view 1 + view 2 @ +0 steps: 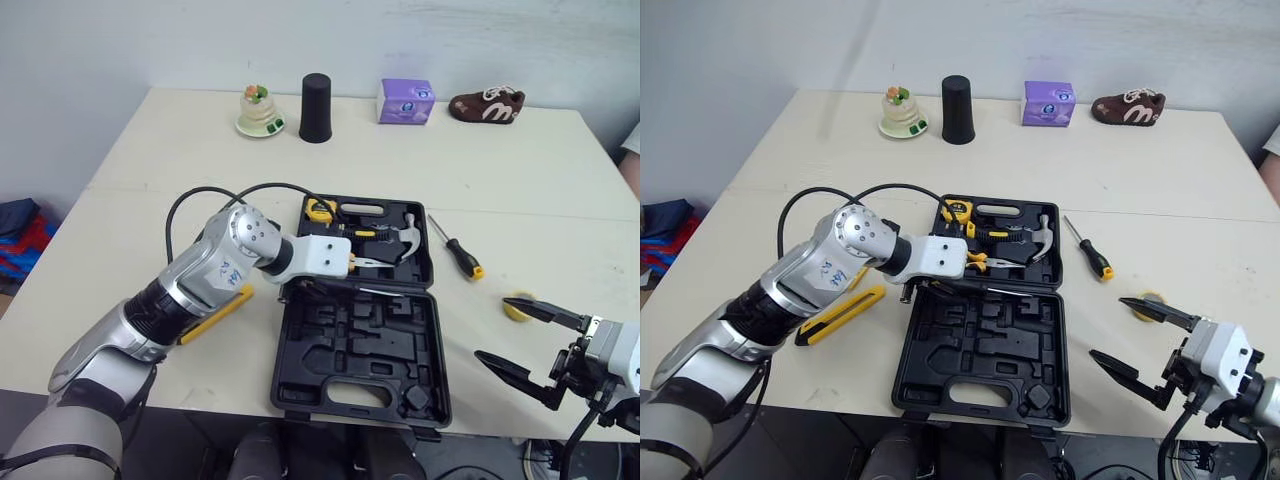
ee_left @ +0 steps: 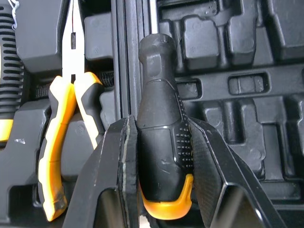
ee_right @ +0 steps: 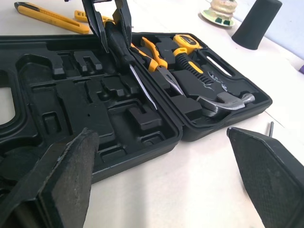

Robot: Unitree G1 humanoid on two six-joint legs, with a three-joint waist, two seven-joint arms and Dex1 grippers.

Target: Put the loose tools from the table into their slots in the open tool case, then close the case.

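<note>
The left gripper (image 2: 160, 123) is clamped on the black-and-yellow handle of a screwdriver (image 2: 159, 90) over the hinge of the open tool case (image 1: 340, 335) — its tip seems to touch the near half. The right gripper (image 1: 497, 328) hangs wide open and empty at the table's near right. A second screwdriver (image 1: 455, 248) lies loose just right of the case.
</note>
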